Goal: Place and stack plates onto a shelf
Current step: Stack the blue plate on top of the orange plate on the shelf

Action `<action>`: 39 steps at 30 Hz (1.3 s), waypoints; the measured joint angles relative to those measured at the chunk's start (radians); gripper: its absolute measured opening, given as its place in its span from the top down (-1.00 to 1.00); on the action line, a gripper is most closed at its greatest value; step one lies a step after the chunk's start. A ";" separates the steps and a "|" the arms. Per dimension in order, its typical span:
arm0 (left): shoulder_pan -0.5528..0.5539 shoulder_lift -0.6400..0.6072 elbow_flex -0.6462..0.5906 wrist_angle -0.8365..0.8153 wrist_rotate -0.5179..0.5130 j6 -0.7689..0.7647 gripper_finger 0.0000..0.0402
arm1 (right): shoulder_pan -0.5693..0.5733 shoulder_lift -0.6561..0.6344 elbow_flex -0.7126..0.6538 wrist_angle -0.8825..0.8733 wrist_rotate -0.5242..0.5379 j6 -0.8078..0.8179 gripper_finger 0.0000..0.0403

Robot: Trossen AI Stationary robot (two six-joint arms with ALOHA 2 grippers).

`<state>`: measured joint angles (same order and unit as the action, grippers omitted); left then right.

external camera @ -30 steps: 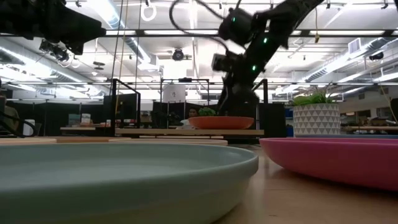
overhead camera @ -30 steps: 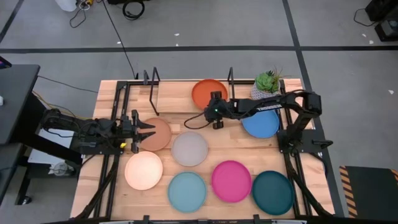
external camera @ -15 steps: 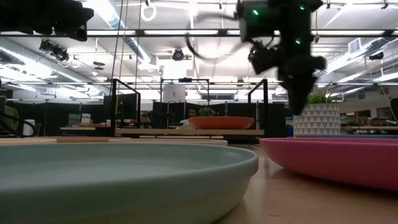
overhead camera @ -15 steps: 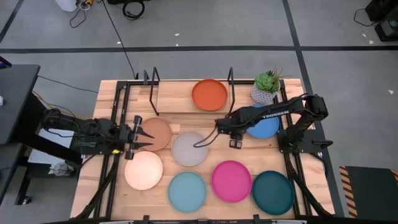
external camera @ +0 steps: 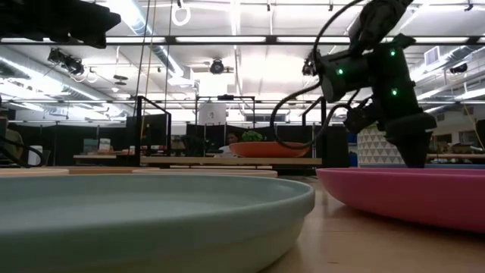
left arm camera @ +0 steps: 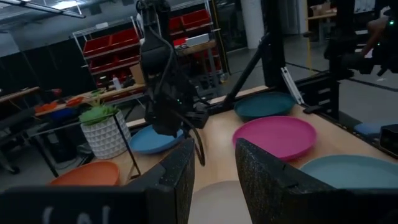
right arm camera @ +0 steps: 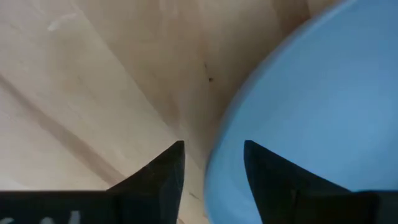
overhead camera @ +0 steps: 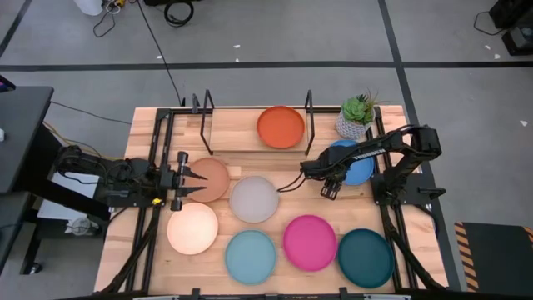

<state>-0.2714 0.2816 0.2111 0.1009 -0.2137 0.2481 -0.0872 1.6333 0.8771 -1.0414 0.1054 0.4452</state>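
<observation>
The orange plate point(overhead camera: 281, 127) lies flat on the shelf point(overhead camera: 237, 137), between its black uprights. My right gripper point(overhead camera: 329, 182) is open and low at the left rim of the blue plate point(overhead camera: 356, 165); in the right wrist view its gripper point(right arm camera: 213, 158) straddles that rim, one finger over wood and one over the blue plate point(right arm camera: 311, 106). My left gripper point(overhead camera: 193, 180) is open, level, above the left edge of the tan plate point(overhead camera: 212, 179). Grey point(overhead camera: 254, 200), peach point(overhead camera: 192, 227), light blue point(overhead camera: 250, 256), magenta point(overhead camera: 310, 242) and dark teal point(overhead camera: 365, 257) plates lie flat on the table.
A small green plant in a white pot point(overhead camera: 358, 112) stands at the far right, just beyond the blue plate. The left half of the shelf board is bare. Bare wood lies between the shelf and the plate rows. Black arm frames run along both table sides.
My right gripper has left the orange plate on the shelf, swung toward the table's near right, and come down, tipped fingers-down, at the blue plate's left rim. The orange plate stays on the shelf. My left gripper has rolled about its wrist while staying over the tan plate.
</observation>
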 joint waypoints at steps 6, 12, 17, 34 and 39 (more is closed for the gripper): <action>0.000 0.000 0.000 -0.001 -0.003 0.000 0.39 | -0.030 0.000 -0.013 0.007 -0.028 -0.027 0.54; 0.000 0.000 0.000 -0.001 -0.003 0.000 0.39 | -0.005 -0.002 0.003 -0.032 -0.122 -0.015 0.93; 0.000 0.000 0.000 -0.001 -0.003 0.000 0.39 | 0.056 -0.001 0.122 -0.168 -0.140 0.032 0.87; -0.001 0.018 0.000 0.137 -0.152 -0.065 0.38 | 0.283 -0.001 0.604 -0.159 -0.057 -0.297 0.90; -0.001 0.079 0.000 0.130 -0.198 -0.127 0.29 | 0.214 0.000 0.625 -0.079 0.028 -0.462 0.90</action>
<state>-0.2719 0.3605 0.2115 0.2307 -0.4122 0.1211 0.1267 1.6337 1.5021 -1.1208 0.1333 -0.0168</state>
